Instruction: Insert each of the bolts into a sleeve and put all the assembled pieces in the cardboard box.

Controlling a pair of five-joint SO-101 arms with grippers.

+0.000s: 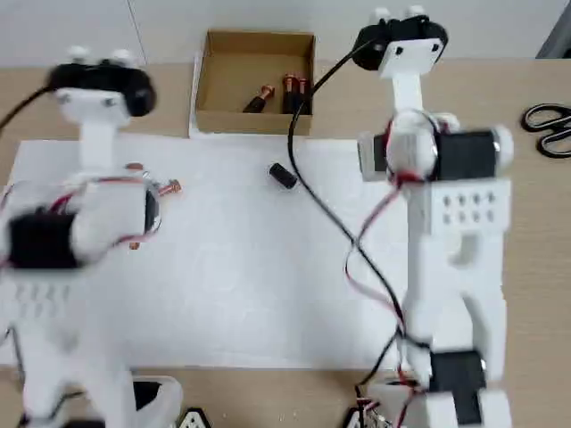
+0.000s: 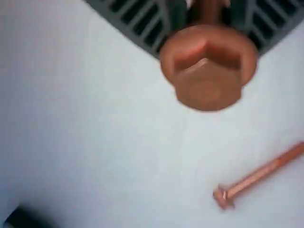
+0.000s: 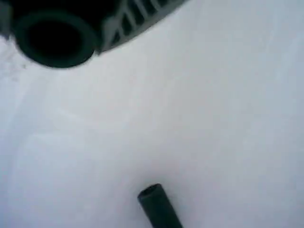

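One wooden tabletop carries one white sheet. Two white arms stand over it, the left arm and the right arm.

One cardboard box sits open on the tabletop at the far edge of the sheet. Inside it three copper heads show on dark sleeves. One piece lies aslant and the other two lie close together near the box's right wall. One pair of scissors lies on the bare tabletop, well apart to the right.

Two loose-looking sleeves can be counted, both black, short, hollow tubes. The right tool pinches one sleeve, whose open round mouth faces the wrist camera and whose long axis runs back into the tool. The other sleeve lies flat on the sheet between the arms, just in front of the box, its long axis on a diagonal.

The left tool, with dark ribbed fingers, pinches one copper bolt by the shaft. Its flanged hex head points at the wrist camera. A second bolt lies flat on the sheet nearby, slim and copper, apart from the held one. Copper bits show beside the left arm, too hidden by it to count.
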